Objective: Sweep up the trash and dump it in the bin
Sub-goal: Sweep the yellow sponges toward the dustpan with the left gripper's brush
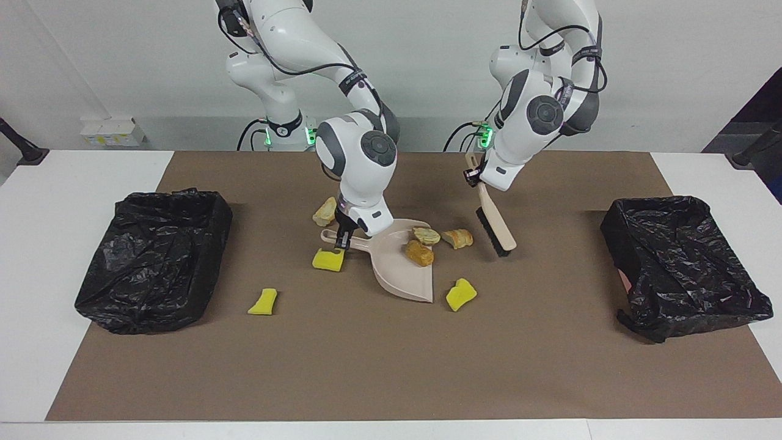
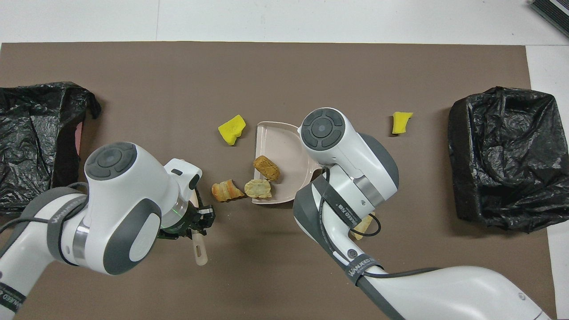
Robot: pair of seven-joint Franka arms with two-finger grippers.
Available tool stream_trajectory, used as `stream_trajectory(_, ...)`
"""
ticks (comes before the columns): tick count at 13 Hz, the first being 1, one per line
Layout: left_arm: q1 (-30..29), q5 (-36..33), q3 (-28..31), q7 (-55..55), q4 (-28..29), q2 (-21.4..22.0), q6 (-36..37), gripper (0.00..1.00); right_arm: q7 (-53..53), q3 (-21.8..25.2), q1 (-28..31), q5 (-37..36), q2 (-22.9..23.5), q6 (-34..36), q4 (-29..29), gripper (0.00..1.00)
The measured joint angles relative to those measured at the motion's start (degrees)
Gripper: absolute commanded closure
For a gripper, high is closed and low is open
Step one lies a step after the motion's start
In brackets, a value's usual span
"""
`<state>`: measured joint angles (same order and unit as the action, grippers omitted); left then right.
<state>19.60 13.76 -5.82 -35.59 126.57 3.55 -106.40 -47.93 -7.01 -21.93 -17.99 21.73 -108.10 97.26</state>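
Facing view, centre of the frame: your right gripper (image 1: 343, 239) is clamped on the handle of the beige plastic dustpan (image 1: 400, 272), which lies flat on the brown mat (image 1: 391, 366) covering the bench (image 1: 61, 183), mouth toward the left arm's end. Your left gripper (image 1: 473, 174), raised in the upper centre, is closed on the handle of the beige brush with black bristles (image 1: 496, 229), which hangs slanted with its bristle end low over the mat. Of the trash, an orange crusty lump (image 1: 419, 252) sits in the pan, a tan lump (image 1: 426, 235) rests at its mouth, and a striped bread-like lump (image 1: 457, 238) lies just outside. A bright yellow spongy chunk (image 1: 461, 294) lies lower, beside the pan's lip, another yellow chunk (image 1: 328, 260) under the handle, a third yellow chunk (image 1: 263, 302) nearer the black-lined bin (image 1: 156, 260), and a pale lump (image 1: 325, 211) above the handle. These bits look light and likely to squash or crumble, so don't pinch them. Set the bristles on each piece's side away from the pan and push slowly.
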Motion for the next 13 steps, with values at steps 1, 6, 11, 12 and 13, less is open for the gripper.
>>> stream_trajectory(1,0.9,0.0,-0.3,-1.0,1.6,0.2,-2.1,1.0,0.0,0.0,0.0,0.0,0.0,0.0,0.0,1.0)
stream_trajectory(6,7.5,2.8,-1.0,-3.7,3.4,-1.0,-11.4,1.0,0.0,0.0,0.0,0.0,0.0,0.0,0.0,1.0)
stream_trajectory(11,12.6,5.7,-1.2,-3.7,-1.2,-2.7,-14.7,1.0,0.0,0.0,0.0,0.0,0.0,0.0,0.0,1.0)
stream_trajectory(12,13.0,5.7,-1.2,-3.7,-2.4,-3.3,-14.5,1.0,0.0,0.0,0.0,0.0,0.0,0.0,0.0,1.0)
stream_trajectory(13,13.1,5.7,-1.2,-3.1,-3.2,-3.7,-14.2,1.0,0.0,0.0,0.0,0.0,0.0,0.0,0.0,1.0)
